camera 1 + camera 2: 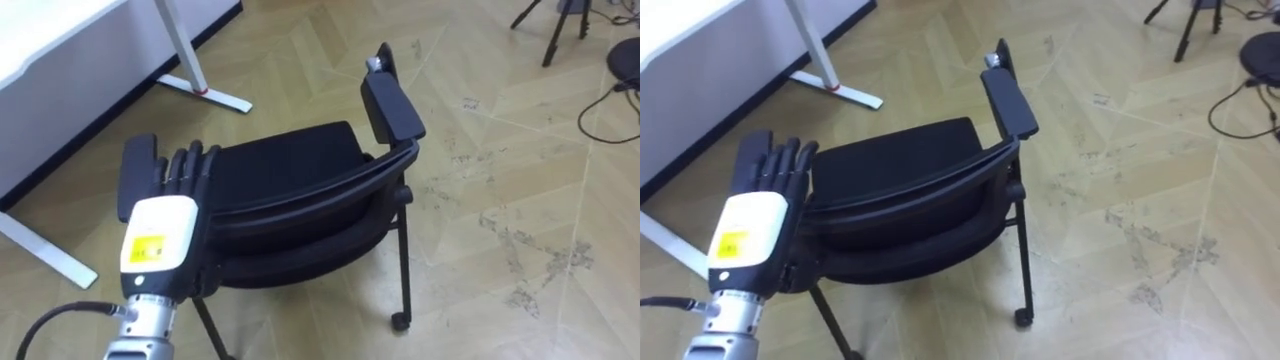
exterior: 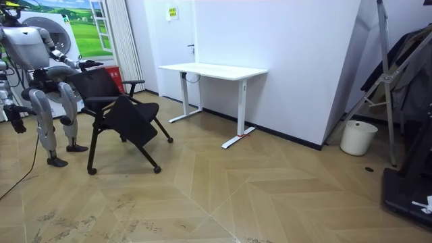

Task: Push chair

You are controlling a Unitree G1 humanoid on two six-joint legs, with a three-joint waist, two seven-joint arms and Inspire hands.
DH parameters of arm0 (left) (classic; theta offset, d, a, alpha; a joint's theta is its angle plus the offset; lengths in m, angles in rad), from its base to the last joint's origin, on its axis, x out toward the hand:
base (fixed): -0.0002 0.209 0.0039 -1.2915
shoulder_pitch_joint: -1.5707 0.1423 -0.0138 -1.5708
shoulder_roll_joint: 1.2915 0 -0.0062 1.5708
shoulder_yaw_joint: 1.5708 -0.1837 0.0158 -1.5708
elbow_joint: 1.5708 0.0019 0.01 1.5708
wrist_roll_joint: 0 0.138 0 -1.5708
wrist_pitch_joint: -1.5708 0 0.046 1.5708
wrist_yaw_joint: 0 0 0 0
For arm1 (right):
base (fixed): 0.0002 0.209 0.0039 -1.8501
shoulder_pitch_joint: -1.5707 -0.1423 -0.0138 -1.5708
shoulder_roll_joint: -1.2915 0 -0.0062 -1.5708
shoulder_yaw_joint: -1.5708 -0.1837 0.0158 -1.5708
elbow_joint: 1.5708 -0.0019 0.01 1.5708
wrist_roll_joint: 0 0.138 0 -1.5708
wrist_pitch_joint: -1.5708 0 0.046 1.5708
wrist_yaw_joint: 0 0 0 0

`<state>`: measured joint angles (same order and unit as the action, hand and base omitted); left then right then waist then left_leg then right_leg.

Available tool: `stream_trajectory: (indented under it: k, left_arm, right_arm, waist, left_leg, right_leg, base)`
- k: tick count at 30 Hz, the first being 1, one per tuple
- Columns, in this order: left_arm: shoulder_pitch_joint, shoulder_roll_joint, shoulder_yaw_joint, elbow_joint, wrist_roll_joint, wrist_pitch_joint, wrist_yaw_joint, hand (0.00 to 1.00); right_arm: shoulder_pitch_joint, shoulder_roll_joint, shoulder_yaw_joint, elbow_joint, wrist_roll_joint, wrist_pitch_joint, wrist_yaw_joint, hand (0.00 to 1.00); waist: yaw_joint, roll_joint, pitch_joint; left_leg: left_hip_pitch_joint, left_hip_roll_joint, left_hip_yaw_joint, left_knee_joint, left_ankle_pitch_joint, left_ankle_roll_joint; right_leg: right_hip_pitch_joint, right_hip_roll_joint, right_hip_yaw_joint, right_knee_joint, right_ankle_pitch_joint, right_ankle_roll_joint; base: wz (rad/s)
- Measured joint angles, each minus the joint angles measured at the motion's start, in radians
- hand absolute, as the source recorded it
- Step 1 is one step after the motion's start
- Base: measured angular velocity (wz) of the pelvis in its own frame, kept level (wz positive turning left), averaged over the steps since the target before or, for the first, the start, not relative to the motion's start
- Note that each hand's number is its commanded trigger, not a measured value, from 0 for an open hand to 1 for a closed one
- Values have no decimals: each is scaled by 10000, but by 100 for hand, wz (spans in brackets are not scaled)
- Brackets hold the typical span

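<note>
A black chair (image 1: 290,160) on slim legs with small castors stands on the wood floor just in front of me, its seat towards a white desk. My left hand (image 1: 160,215) lies on the left end of the backrest (image 1: 300,195) beside the armrest, fingers straight over its top edge. The other armrest (image 1: 392,105) sticks up at the far side. In the room view I stand behind the chair (image 2: 111,101) at the room view's left, my left hand (image 2: 84,65) reaching onto it. My right hand (image 2: 16,121) hangs low by my hip.
The white desk (image 2: 212,69) stands against the wall beyond the chair, its foot bars (image 1: 215,95) on the floor nearby. Tripod legs (image 1: 560,30) and a loose cable (image 1: 610,110) are at the far right. A white bucket (image 2: 358,137) sits by the wall.
</note>
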<state>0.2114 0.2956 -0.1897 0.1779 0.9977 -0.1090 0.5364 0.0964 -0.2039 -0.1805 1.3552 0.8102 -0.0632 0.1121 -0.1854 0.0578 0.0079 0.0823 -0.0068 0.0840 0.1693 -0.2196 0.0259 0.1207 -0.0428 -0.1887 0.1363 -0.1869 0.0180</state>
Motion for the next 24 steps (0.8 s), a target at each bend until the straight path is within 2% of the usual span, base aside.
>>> stream_trajectory:
  k: [10, 13, 19, 24]
  left_arm:
    - [-658, 8, -29, 676, -32, 3, 2, 0]
    - [-784, 0, -58, 1128, -57, 8, 29, 0]
    - [-1328, -13, -166, 1996, -62, -32, 392, 0]
    - [-1351, -13, -166, 2125, -85, -19, 438, 0]
  right_arm:
    - [159, 11, -84, -5, -342, 4, -71, 0]
    - [222, 11, -83, -5, -297, 3, -37, 0]
    - [229, 21, -76, -1, -270, 4, 1, 0]
    - [227, 29, -76, 0, -265, 8, 6, 0]
  waist:
    - [-110, -35, -6]
    - [-306, -50, -35]
    - [-337, -47, -38]
    - [-416, -42, -43]
  left_leg:
    - [32, 14, 109, -9, 0, 0]
    - [44, 17, 157, -9, 0, 0]
    - [142, 38, 236, -33, 0, 0]
    - [174, 70, 308, -35, 0, -1]
  right_leg:
    - [-83, 14, 146, 12, 13, -11]
    - [-76, 14, 170, 14, 14, -10]
    - [-59, 28, 242, 66, 16, -13]
    - [-86, 43, 285, 138, 19, -17]
  base:
    - [-4]
    - [-1]
    - [-3]
    - [-2]
